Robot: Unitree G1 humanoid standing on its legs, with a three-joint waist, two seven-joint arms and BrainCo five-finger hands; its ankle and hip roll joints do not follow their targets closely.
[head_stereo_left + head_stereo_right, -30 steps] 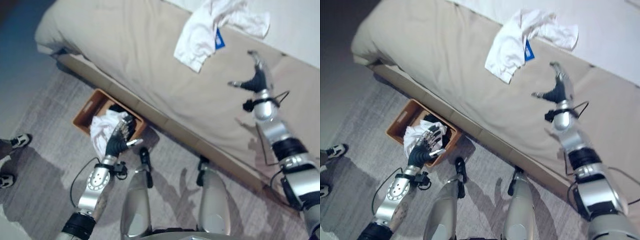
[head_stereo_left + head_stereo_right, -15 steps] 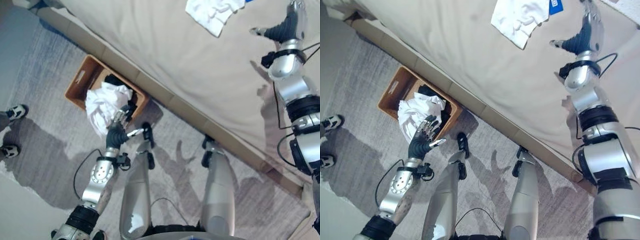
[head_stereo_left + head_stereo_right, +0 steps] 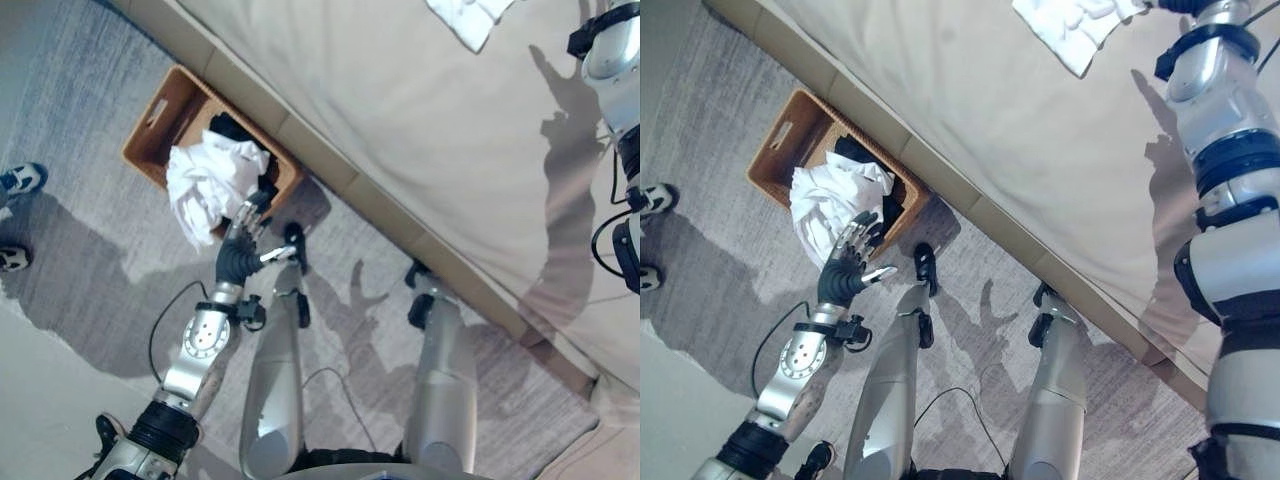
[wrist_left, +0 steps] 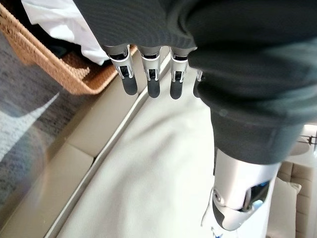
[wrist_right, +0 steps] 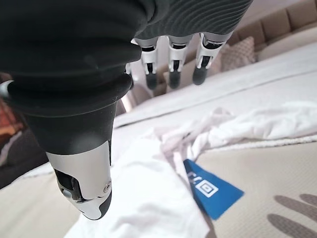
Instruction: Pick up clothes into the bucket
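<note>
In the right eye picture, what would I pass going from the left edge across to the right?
A person's shoe → wicker basket with white clothes in it → robot's left hand → beige bed → white garment on the bed.
</note>
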